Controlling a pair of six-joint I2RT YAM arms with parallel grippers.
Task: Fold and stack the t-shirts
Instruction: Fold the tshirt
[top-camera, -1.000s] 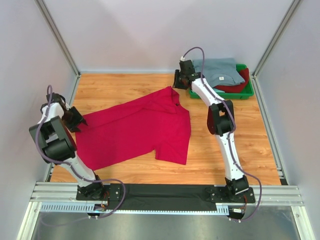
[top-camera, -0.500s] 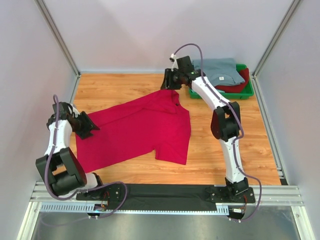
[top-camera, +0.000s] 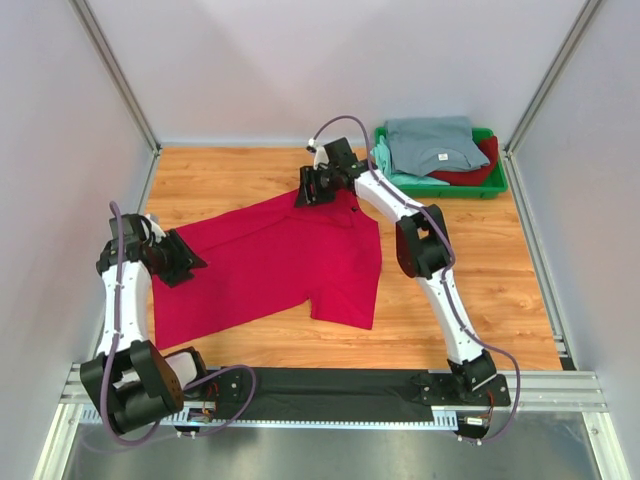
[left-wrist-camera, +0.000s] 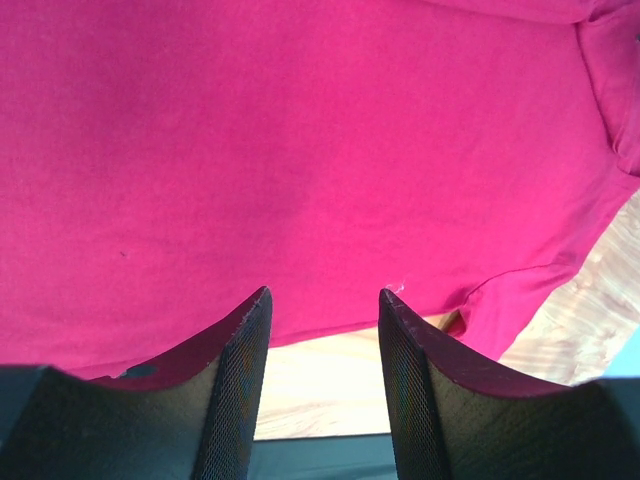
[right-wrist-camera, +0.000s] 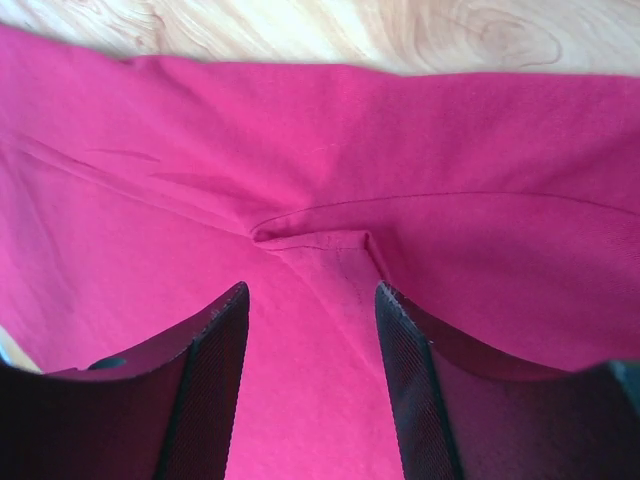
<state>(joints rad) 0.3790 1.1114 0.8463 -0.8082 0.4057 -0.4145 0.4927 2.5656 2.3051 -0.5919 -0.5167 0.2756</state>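
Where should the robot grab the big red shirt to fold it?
Probably by its edges. The red t-shirt lies flat and spread on the table, so the middle gives nothing to pinch. The open left hand could come in from the left side onto the left edge, the open right hand from the far side onto the far edge, each pinching downward.

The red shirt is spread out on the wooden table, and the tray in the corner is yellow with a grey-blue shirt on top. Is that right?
Not quite. The tray is green, not yellow, as the top external view shows. The rest holds: the red shirt is spread on the wooden table, and a grey-blue shirt tops the pile.
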